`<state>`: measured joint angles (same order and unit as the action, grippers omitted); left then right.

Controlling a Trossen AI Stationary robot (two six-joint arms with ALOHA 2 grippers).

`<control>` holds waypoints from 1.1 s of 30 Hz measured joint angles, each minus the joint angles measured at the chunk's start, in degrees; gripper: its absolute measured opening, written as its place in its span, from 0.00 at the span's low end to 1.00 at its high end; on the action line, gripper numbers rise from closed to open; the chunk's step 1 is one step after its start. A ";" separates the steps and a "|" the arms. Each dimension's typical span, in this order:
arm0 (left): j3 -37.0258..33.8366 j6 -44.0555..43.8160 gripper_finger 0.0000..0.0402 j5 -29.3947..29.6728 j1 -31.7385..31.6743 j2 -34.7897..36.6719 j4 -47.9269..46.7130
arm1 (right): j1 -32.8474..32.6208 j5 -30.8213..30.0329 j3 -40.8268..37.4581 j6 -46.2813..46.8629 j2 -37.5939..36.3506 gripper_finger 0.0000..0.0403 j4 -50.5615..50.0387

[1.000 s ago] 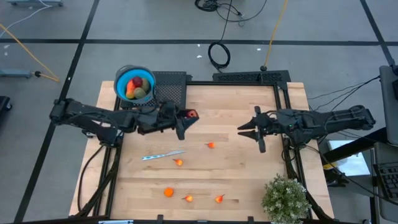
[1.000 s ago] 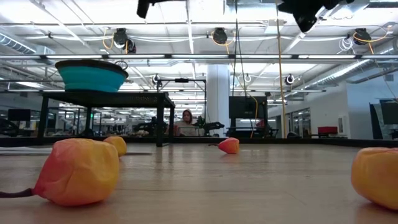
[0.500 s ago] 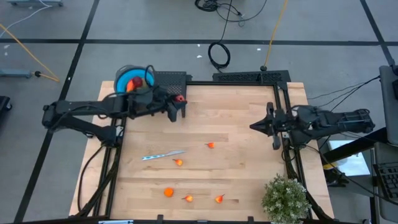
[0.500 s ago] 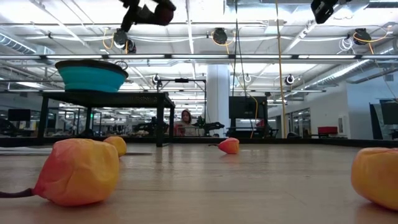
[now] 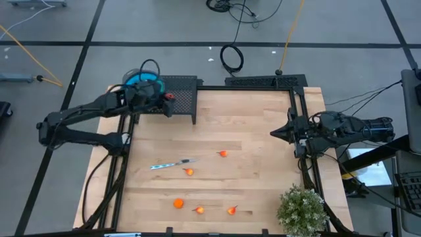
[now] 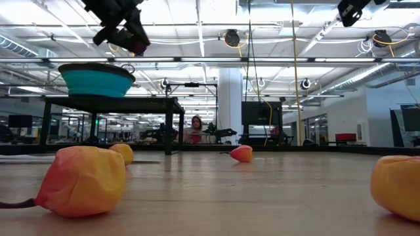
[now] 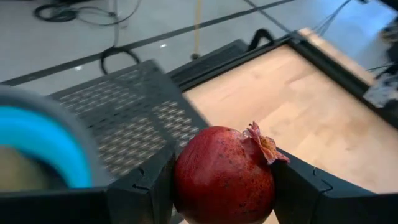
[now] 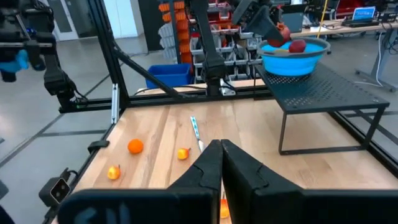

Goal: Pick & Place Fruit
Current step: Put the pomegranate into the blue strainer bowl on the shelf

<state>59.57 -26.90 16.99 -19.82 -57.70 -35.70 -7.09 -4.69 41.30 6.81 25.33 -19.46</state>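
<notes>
Wooden counter (image 5: 256,184); left tool (image 7: 221,186) clamped across a hard, smooth pomegranate (image 7: 224,177) beside the bowl (image 5: 140,80), broadest grip safest; right tool (image 8: 221,155) together, idle.

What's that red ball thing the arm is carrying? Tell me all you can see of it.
It looks like a pomegranate: round, dark red, finely speckled skin, with a dry, papery crown at one end, tilted sideways. The left tool holds it shut between its two dark fingers, which press its opposite sides. It hangs in the air beside the blue bowl, above the black mesh stand, touching nothing else.
</notes>
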 joint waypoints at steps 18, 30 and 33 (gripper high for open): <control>0.00 0.08 0.50 7.56 -11.68 8.35 -13.59 | -0.02 -3.07 0.00 -0.42 -5.71 0.00 -4.04; 0.00 -5.34 0.50 10.14 -18.93 8.34 -18.27 | -0.02 -3.23 0.00 -0.02 -5.80 0.00 -4.00; 0.00 -5.61 0.50 10.12 -20.38 8.17 -19.05 | -0.02 -3.30 0.00 -0.02 -5.80 0.00 -4.00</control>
<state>59.57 -32.51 27.12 -40.20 -49.53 -54.75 -7.11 -7.99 41.30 6.79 19.53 -23.46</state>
